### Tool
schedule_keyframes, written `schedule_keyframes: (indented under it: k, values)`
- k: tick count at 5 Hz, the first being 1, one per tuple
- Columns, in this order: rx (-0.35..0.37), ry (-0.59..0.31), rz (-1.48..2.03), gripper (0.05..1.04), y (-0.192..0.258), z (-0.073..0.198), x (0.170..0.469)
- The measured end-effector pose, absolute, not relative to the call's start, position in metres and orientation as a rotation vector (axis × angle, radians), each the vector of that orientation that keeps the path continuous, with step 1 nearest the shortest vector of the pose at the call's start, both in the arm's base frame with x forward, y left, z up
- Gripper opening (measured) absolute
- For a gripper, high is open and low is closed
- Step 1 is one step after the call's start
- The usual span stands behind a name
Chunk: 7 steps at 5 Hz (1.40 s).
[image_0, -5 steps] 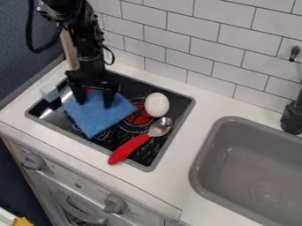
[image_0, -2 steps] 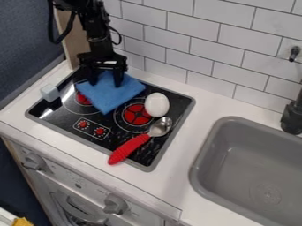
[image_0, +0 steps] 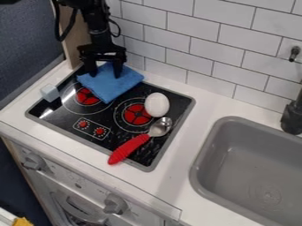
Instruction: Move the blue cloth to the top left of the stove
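Observation:
The black gripper (image_0: pixel 105 73) stands over the back left part of the stove (image_0: pixel 54 114), its fingers spread apart and pointing down. They reach the blue cloth (image_0: pixel 112 87), one near its left corner and the other on its back half. The cloth lies fairly flat along the stove's back edge, just behind and right of the left red burner. Its part under the gripper is partly hidden.
A white egg (image_0: pixel 157 104) sits beside the right burner. Nearer the front lies a spoon with a red handle (image_0: pixel 128 149). A pale block (image_0: pixel 49 92) is at the left rim. The grey sink (image_0: pixel 259 163) is at the right, the tiled wall behind.
The gripper has moved toward the back and slightly right, and the cloth has slid the same way. The left burner and the small red dial marks are now uncovered.

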<state>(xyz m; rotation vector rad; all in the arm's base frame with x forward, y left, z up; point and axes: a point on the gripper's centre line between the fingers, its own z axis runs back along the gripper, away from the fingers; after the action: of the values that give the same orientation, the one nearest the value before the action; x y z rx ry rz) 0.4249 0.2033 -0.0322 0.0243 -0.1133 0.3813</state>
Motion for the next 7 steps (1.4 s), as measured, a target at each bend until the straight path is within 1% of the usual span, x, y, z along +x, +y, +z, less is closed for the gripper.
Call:
schedule_keyframes:
  k: [2,3,4,5,6,7]
  values:
    - [0.081,-0.113,0.430,0.999,0.218,-0.031,0.422]
    - [0.091,-0.108,0.446,0.999,0.220,-0.031,0.419]
    - [0.092,-0.107,0.482,1.000,0.232,-0.029,0.412]
    - [0.074,-0.096,0.510,1.000,0.241,-0.025,0.400]
    - [0.032,-0.123,0.521,1.000,0.239,-0.008,0.396]
    - [0.003,-0.175,0.501,1.000,0.234,0.011,0.400]
